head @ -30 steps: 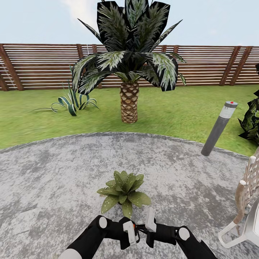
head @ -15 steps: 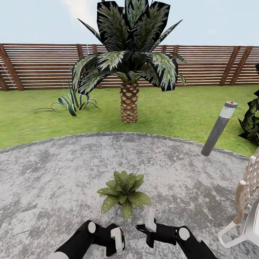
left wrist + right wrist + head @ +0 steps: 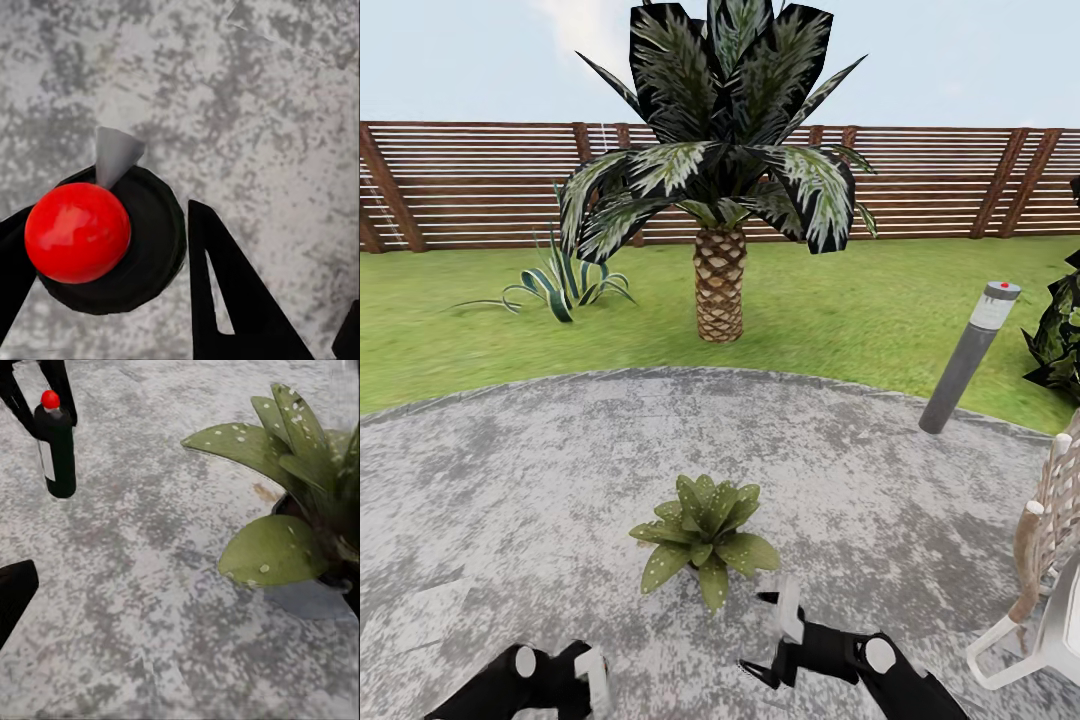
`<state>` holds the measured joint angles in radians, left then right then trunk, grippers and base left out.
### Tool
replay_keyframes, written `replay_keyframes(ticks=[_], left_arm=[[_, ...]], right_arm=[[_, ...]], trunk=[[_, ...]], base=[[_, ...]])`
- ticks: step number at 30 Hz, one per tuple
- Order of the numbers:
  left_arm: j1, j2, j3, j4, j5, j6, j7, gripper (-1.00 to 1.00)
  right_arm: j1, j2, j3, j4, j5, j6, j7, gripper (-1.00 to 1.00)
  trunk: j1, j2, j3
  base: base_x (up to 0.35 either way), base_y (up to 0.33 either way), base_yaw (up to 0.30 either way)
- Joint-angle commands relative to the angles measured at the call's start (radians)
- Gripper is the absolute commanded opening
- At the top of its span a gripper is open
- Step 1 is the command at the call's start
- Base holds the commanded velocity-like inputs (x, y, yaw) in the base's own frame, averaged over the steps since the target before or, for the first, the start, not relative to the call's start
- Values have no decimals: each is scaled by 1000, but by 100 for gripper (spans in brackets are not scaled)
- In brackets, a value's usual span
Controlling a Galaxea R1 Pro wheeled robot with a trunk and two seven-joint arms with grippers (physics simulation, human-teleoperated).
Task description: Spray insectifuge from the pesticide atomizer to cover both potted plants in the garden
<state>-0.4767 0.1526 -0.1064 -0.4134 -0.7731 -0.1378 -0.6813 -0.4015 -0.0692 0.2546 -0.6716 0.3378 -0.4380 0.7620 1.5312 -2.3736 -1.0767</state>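
Both end effectors gape: left (image 3: 112,285) straddling pesticide atomizer (image 3: 55,446), right (image 3: 772,632) empty

The pot under the potted plant (image 3: 705,535) on the stone patio (image 3: 510,480) is almost wholly hidden by its leaves, and the right wrist view cuts that plant (image 3: 300,502) off at the frame edge. Seen from directly above beside the left gripper (image 3: 112,247), the spray bottle (image 3: 105,240) shows just its red cap, grey nozzle and dark shoulder, its body hidden beneath. The wicker chair (image 3: 1045,570) beside the grey bollard lamp (image 3: 968,357) is cropped by the head view's edge.
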Motion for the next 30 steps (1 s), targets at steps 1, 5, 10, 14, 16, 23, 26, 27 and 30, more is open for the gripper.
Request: replay_keyframes(ticks=[1, 5, 10, 14, 16, 23, 26, 27, 30], left_arm=[[0, -2, 37, 28, 2, -11, 66, -100], [0, -14, 172, 140, 140, -54, 199, -100], [17, -13, 240, 220, 453, -146, 354, -100], [69, -13, 245, 225, 586, -193, 506, -100], [85, -14, 246, 233, 620, -233, 570, -100], [104, -15, 245, 281, 676, -264, 650, -100], [104, -15, 245, 291, 676, -264, 651, -100], [104, -15, 245, 291, 677, -264, 651, -100], [104, -15, 245, 292, 677, -264, 651, -100]], right_arm=[[0, -11, 2, 42, 7, -6, -60, 100], [0, -27, 2, 267, -1, -8, -320, 100], [2, -18, 3, 529, -35, -10, -742, 100], [6, -13, 2, 629, -175, -72, -923, 100], [8, -11, 3, 638, -277, -101, -941, 100], [9, 2, 7, 645, -414, -116, -944, 100], [9, 28, 6, 646, -420, -112, -944, 100], [9, 31, 6, 646, -420, -111, -944, 100], [9, 31, 6, 646, -419, -111, -944, 100]], trunk=[[0, 0, -1], [0, 0, -1], [0, 0, -1], [0, 0, -1], [0, 0, -1], [0, 0, -1], [0, 0, -1], [0, 0, -1], [0, 0, -1]], base=[[0, 0, 0], [0, 0, 0], [0, 0, 0], [0, 0, 0], [0, 0, 0], [0, 0, 0], [0, 0, 0], [0, 0, 0], [0, 0, 0]])
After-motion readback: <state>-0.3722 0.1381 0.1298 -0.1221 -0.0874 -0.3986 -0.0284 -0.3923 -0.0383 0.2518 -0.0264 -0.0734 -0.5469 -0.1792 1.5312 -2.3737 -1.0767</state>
